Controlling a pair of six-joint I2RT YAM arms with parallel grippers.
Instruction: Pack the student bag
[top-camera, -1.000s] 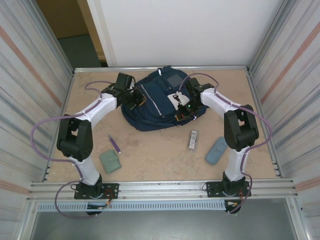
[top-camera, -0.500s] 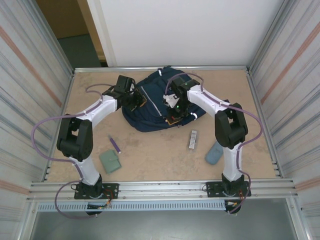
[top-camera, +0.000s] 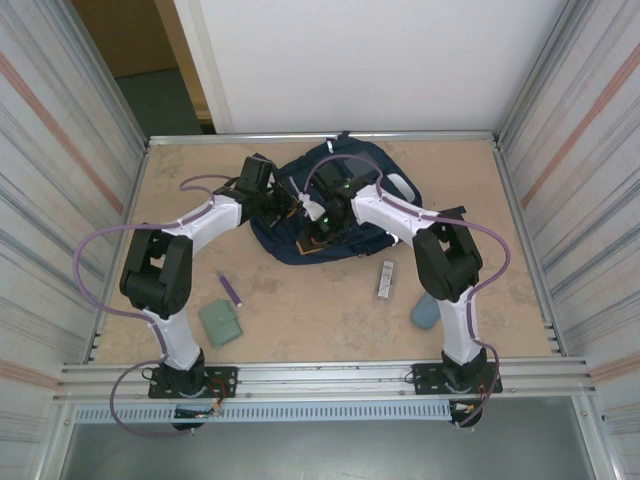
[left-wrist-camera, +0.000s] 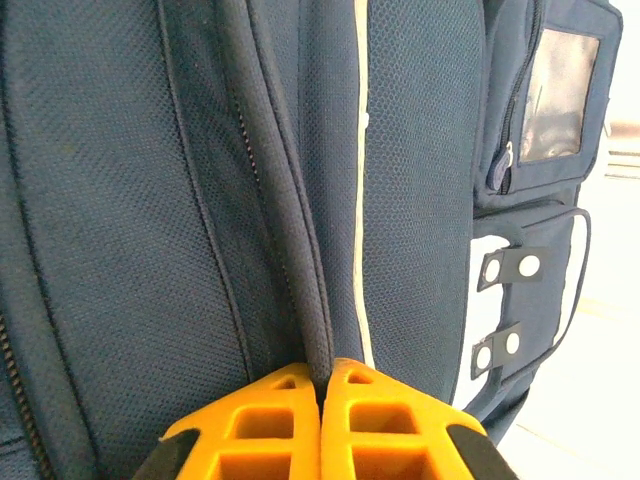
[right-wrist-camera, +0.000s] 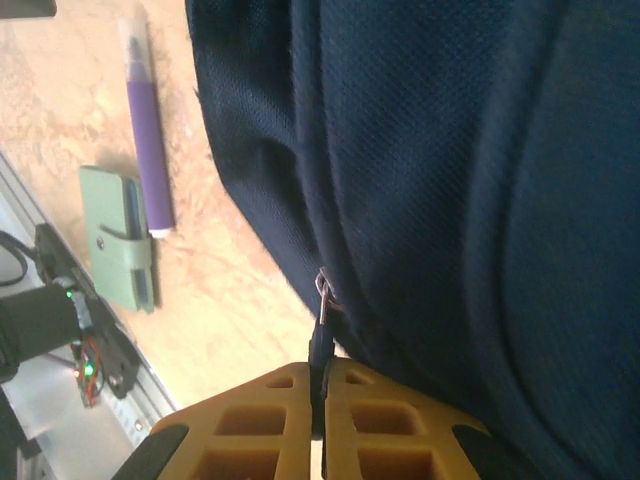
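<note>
The student bag (top-camera: 365, 162) lies at the far middle of the table (top-camera: 300, 305), and from above both arms cover much of its front. The left gripper (left-wrist-camera: 322, 372) is clenched on a raised piped seam (left-wrist-camera: 285, 220) of the bag, and the seam's near end vanishes between the orange fingers. The right gripper (right-wrist-camera: 322, 375) pinches the dark zip pull (right-wrist-camera: 321, 325) at the bag's edge (the tab's tip sinks out of sight between the pads). Past that edge a purple pen (right-wrist-camera: 148, 130) and a green wallet (right-wrist-camera: 118, 240) lie near each other. A grey-blue pouch (top-camera: 425, 312) is half hidden behind the right arm; whether the zip stands open cannot be told
</note>
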